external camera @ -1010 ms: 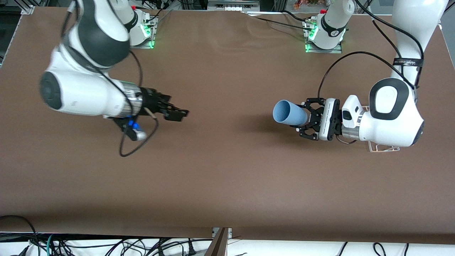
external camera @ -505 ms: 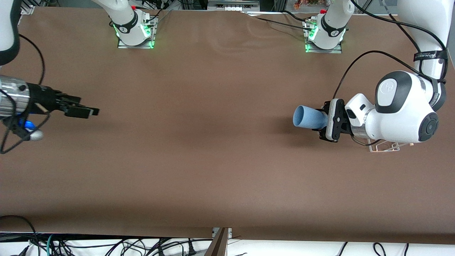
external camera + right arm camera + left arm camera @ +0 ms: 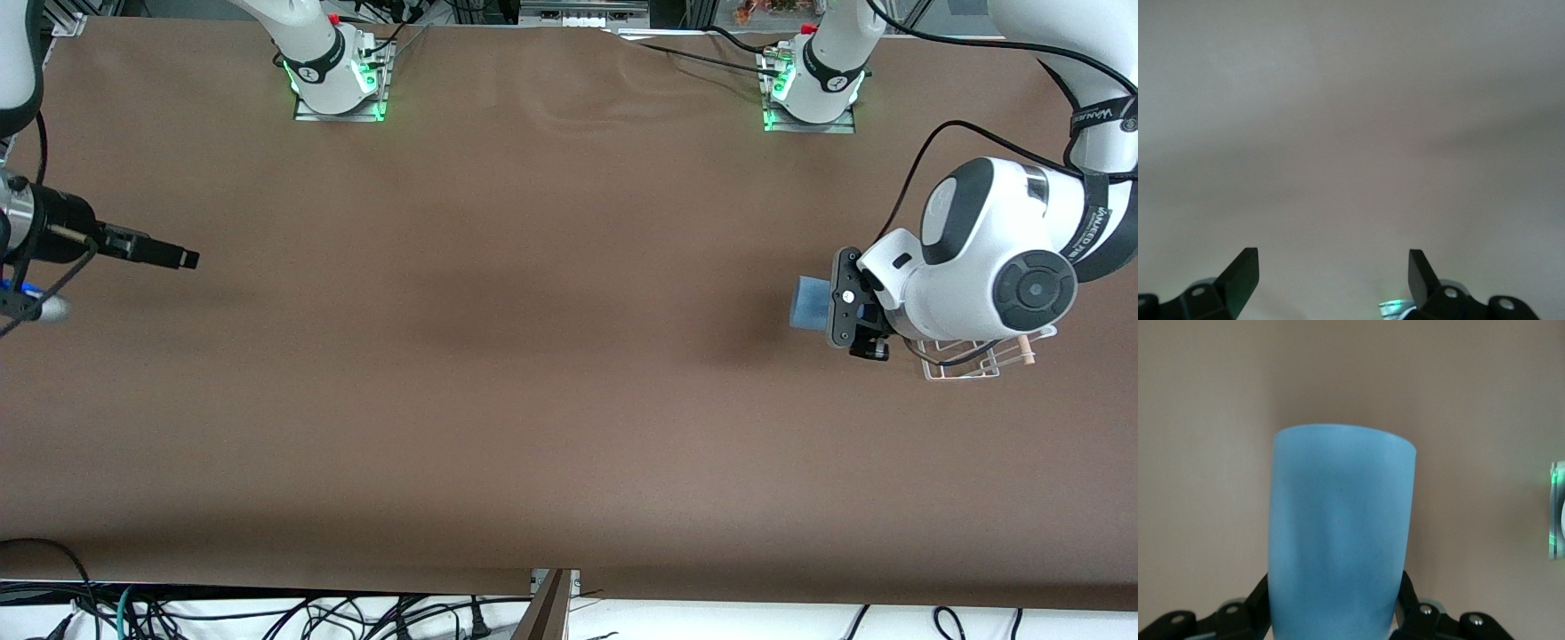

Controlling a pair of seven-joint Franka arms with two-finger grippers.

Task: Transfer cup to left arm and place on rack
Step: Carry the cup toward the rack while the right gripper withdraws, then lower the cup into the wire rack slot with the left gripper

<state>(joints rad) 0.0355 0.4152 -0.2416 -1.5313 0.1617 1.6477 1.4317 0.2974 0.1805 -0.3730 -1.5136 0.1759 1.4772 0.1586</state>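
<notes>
My left gripper (image 3: pixel 822 307) is shut on the light-blue cup (image 3: pixel 809 304) and holds it in the air above the brown table, beside the rack. In the left wrist view the cup (image 3: pixel 1338 540) fills the middle, its body clamped between the black fingers (image 3: pixel 1253 612). The white wire rack (image 3: pixel 965 360) with its pale wooden rod lies under the left arm's wrist, mostly hidden by it. My right gripper (image 3: pixel 178 259) is open and empty, over the table near the right arm's end; its wrist view shows the fingertips (image 3: pixel 1243 268) spread wide over bare table.
The brown table (image 3: pixel 533 356) spreads between the two arms. The arm bases with green lights (image 3: pixel 338 84) stand along the table's edge farthest from the front camera. Cables hang below the table's near edge.
The left arm has drawn the cup toward the rack and turned its wrist, so the cup's mouth no longer faces the camera. The right arm has pulled back toward its end of the table.
</notes>
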